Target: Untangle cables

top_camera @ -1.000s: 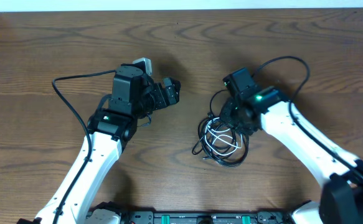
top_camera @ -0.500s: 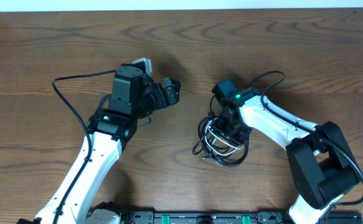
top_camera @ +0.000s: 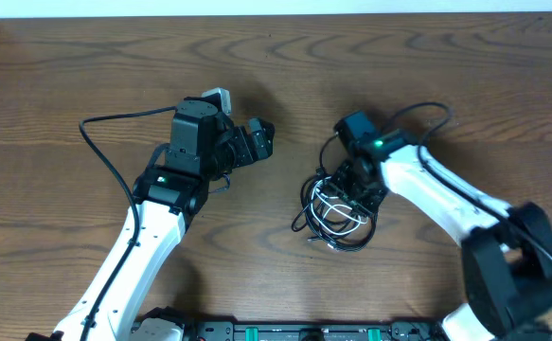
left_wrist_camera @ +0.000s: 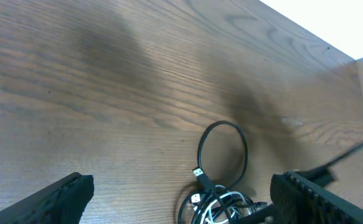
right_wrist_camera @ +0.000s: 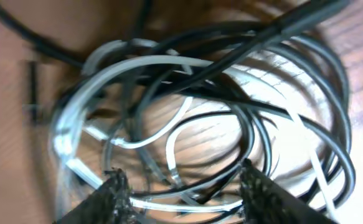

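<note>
The cables (top_camera: pixel 337 216) lie in one tangled heap on the wooden table, black loops wound round a white cord. In the left wrist view the cables (left_wrist_camera: pixel 221 202) show a black loop and a small plug end (left_wrist_camera: pixel 199 173). My right gripper (top_camera: pixel 353 188) hangs directly over the heap. In the right wrist view its fingertips (right_wrist_camera: pixel 116 193) stand apart, with white and black strands of the cables (right_wrist_camera: pixel 200 93) running across the gap (right_wrist_camera: pixel 184 190). My left gripper (top_camera: pixel 261 137) is open, off to the left of the heap and holding nothing (left_wrist_camera: pixel 181 186).
The left arm's thick black wire (top_camera: pixel 115 142) loops over the table on the left. The right arm's wire (top_camera: pixel 427 109) arcs behind its wrist. A pale edge (top_camera: pixel 276 8) bounds the table at the back.
My right wrist lowered over the tangle, and its jaws have spread wider. The heap shifted slightly. The left arm has not moved.
</note>
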